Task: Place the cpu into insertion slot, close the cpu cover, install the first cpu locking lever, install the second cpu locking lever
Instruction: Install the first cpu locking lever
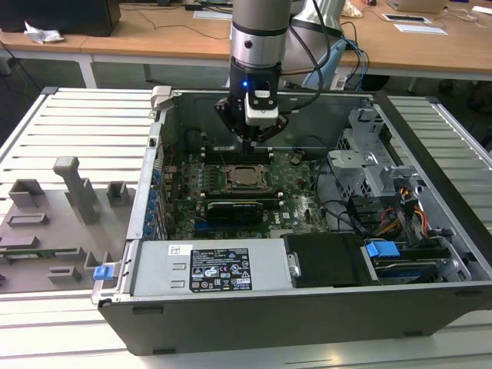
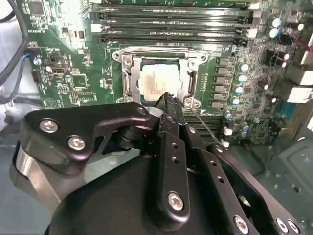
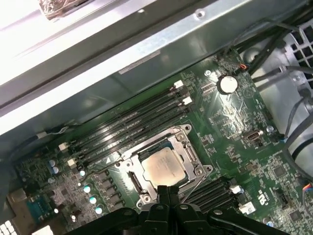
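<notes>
Shut gripper [image 3: 168, 192] hovers above the cpu [image 3: 164, 166].
In the first wrist view, the gripper's two fingers are pressed together with nothing between them. Just past their tips, the cpu lies flat in the insertion slot [image 3: 133, 180], with the cpu cover [image 3: 190, 153] down around it. Farther back, long black memory slots [image 3: 132, 127] cross the green motherboard [image 3: 234, 122] inside the open computer case [image 1: 307, 315].

The cpu [image 3: 164, 169] has a silver-grey metal top with a dull, smooth sheen, and the cpu cover [image 3: 194, 157] around it is bright bare metal. The green motherboard [image 3: 234, 127] looks lacquered and slightly glossy. The gripper [image 2: 168, 98] is matt black (its screws are shiny metal). The ribbed tabletop [image 1: 77, 123] seems to be painted metal.
</notes>
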`<state>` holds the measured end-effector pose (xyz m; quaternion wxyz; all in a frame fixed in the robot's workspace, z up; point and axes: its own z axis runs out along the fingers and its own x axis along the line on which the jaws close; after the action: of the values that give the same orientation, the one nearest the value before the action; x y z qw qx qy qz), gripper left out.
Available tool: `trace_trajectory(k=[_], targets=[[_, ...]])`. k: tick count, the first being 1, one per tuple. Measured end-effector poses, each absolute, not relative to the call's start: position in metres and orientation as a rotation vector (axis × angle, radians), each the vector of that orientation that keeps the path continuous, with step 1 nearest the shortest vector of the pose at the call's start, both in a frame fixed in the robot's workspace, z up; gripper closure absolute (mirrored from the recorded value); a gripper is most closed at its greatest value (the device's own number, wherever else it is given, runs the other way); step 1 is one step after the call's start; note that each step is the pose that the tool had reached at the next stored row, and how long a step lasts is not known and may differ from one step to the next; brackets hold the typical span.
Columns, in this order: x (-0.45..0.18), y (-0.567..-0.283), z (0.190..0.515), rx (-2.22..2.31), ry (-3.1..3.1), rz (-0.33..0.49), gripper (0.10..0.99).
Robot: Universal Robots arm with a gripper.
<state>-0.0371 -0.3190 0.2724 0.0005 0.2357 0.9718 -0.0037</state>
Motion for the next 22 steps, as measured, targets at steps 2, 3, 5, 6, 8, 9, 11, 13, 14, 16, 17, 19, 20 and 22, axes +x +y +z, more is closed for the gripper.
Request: trace_trajectory(k=[2,3,5,6,8,9,11,13,14,16,17,19,20,22], targets=[[-0.0372,-0.3191,0.2724,0.693,3.063,-0.012,0.98],[-0.0372,-0.3191,0.2724,0.632,3.076,-0.012,0.98],[-0.0372,-0.3191,0.2723,0.561,3.09,-0.012,0.98],[-0.0372,-0.3191,0.2722,0.526,3.096,-0.012,0.98],[-0.0372,-0.3191,0.2721,0.468,3.105,-0.012,0.98],[-0.0372,-0.3191,0.2721,0.441,3.109,-0.012,0.98],[-0.0372,-0.319,0.2719,0.365,3.118,-0.011,0.98],[-0.0372,-0.3191,0.2718,0.306,3.125,-0.011,0.98],[-0.0372,-0.319,0.2717,0.277,3.127,-0.011,0.98],[-0.0372,-0.3191,0.2716,0.209,3.132,-0.011,0.98],[-0.0372,-0.3191,0.2715,0.181,3.134,-0.011,0.98],[-0.0372,-0.3191,0.2715,0.118,3.137,-0.011,0.98],[-0.0372,-0.3191,0.2714,0.066,3.138,-0.011,0.98],[-0.0372,-0.319,0.2714,-0.004,3.139,-0.011,0.98]])
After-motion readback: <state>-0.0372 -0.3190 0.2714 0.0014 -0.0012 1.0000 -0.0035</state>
